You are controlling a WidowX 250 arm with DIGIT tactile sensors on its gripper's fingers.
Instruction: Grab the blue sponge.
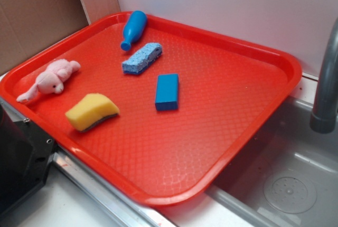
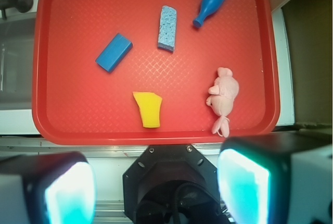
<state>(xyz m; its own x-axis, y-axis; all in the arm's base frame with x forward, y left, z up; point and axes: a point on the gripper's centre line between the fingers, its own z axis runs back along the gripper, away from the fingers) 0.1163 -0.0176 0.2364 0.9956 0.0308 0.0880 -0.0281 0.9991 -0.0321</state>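
One red tray point(image 2: 39, 67) holds five items, including one blue sponge point(image 2: 167, 28); my fingers point(image 2: 243, 187) stand apart, gripping nothing.

no words, numbers or signs can be read on anything here.

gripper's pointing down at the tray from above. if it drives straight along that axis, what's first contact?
Likely the yellow sponge, nearest the open gripper line, or bare red tray beside it. The blue sponge lies farther off. Depth is unclear from the wrist view.
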